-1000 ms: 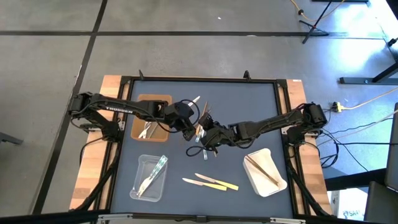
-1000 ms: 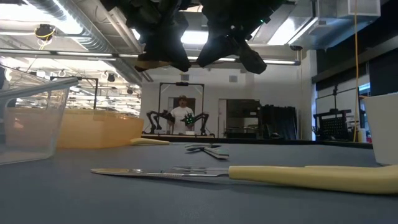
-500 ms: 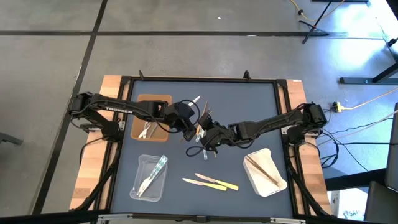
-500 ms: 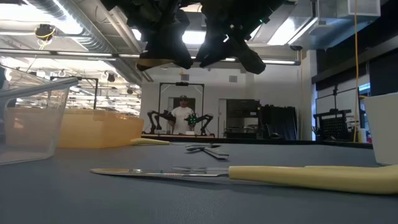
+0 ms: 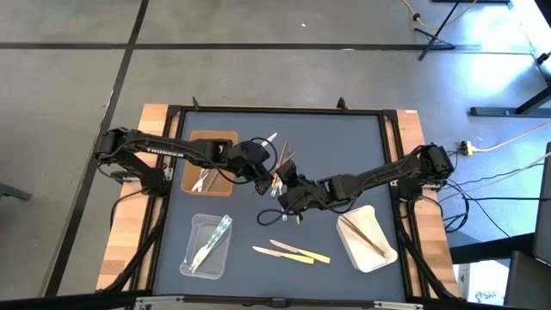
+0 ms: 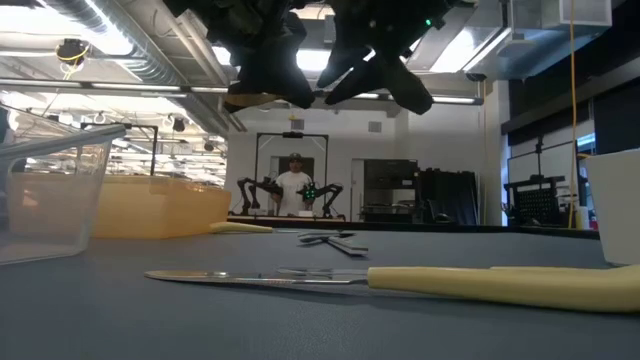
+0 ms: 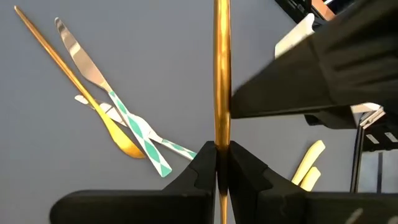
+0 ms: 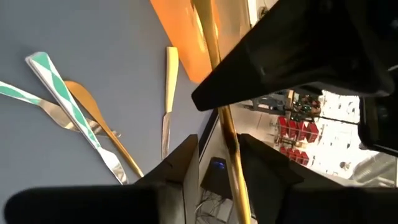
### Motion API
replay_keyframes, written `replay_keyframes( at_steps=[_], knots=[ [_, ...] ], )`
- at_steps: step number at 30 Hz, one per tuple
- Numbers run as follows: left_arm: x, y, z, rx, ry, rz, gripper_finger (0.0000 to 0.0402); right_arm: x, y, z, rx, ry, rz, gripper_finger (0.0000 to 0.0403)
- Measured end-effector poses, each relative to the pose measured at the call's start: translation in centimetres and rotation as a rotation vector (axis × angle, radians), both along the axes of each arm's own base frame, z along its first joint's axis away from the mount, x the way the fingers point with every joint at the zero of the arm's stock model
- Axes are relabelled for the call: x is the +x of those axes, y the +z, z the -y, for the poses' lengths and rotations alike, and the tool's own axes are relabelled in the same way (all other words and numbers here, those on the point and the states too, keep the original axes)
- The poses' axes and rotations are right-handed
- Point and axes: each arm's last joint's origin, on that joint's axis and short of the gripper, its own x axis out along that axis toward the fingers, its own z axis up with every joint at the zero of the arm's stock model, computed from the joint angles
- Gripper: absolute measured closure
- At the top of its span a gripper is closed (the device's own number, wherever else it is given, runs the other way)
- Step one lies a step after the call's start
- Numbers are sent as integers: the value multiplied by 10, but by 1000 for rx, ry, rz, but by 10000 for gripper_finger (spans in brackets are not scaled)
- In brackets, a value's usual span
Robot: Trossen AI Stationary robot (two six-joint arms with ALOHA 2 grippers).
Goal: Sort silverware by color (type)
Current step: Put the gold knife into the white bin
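Handover step, mid-bench, both arms up off the surface. Left gripper (image 7: 217,158) has its fingers clamped on a gold-coloured utensil (image 7: 221,74), slim handle running straight out between them. Right gripper (image 8: 217,155) sits right against it; its fingers stand apart around the same gold handle, not pinching it. So the piece looks to be on the left side only.

Elsewhere on the bench (image 5: 344,146): a loose cluster under the grippers, 1 gold spoon (image 7: 121,137) and 2 green-and-white patterned pieces (image 7: 140,127) crossing it. 2 pale yellow knives (image 5: 293,252) lie near the front edge. Brown tray (image 5: 209,160), clear tray (image 5: 207,244) and white tray (image 5: 368,238) each hold some pieces.

Next, my read: right arm backs clear, left carries the gold one to whichever tray takes that type. Likely the white one; it visibly holds gold. Risk: the thin handle pivoting in the grip during travel.
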Motion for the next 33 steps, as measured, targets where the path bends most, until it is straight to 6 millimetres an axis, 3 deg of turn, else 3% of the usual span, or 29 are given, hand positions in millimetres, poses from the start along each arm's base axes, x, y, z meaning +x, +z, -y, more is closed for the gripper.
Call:
replay_keyframes(
  at_steps=[10,17,26,33],
  knots=[
    [0,0,-2,34,26,-6,387,-4,4,2,44,-49,37,290],
    [-1,0,-9,59,71,-11,387,-25,22,7,176,-134,75,290],
    [-1,0,-12,138,141,-14,387,-91,52,24,356,-358,75,290],
    [0,2,-14,195,170,-1,387,-155,67,40,562,-540,301,290]
  ],
)
